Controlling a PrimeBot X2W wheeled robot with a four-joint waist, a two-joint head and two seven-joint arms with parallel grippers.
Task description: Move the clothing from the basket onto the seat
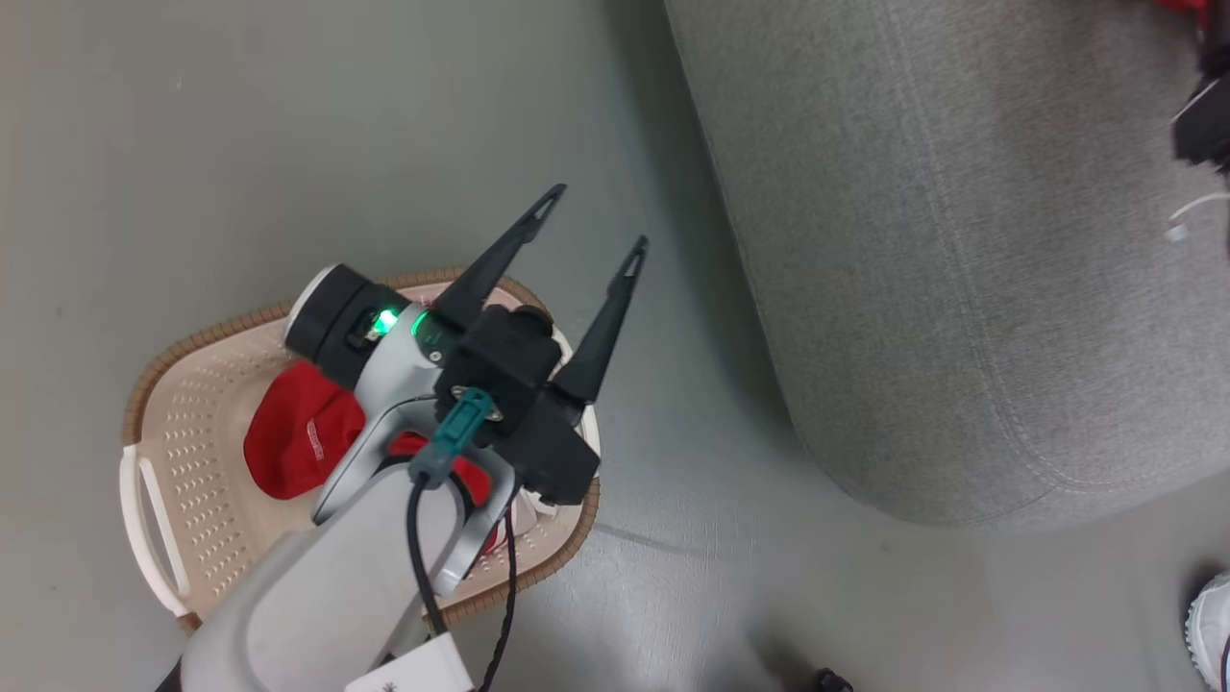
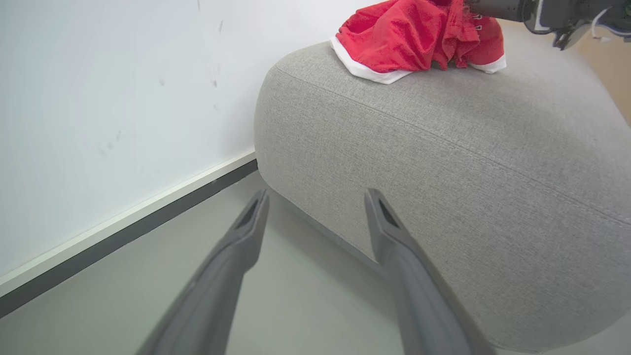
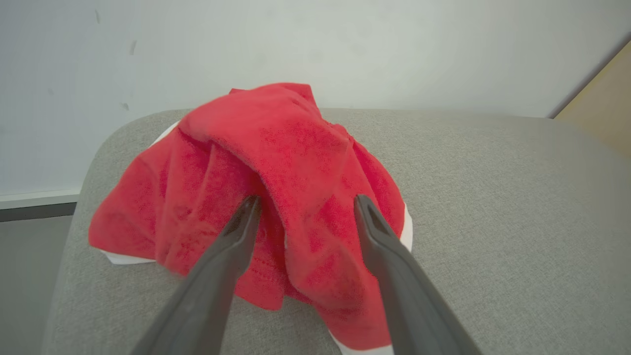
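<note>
The cream basket stands on the floor at lower left, with one red garment crumpled inside it. Above the basket my left gripper hangs open and holds nothing, its tips aimed toward the grey sofa. The other red garment, with white trim, lies heaped on the sofa's top. My right gripper is open there, its fingers astride a raised fold of that garment. A small white printed mark is visible on the garment in the basket.
A white wall with a dark baseboard runs behind the sofa's end. Grey floor separates the basket from the sofa. A person's white shoe is at the lower right edge. A tan panel stands beyond the sofa.
</note>
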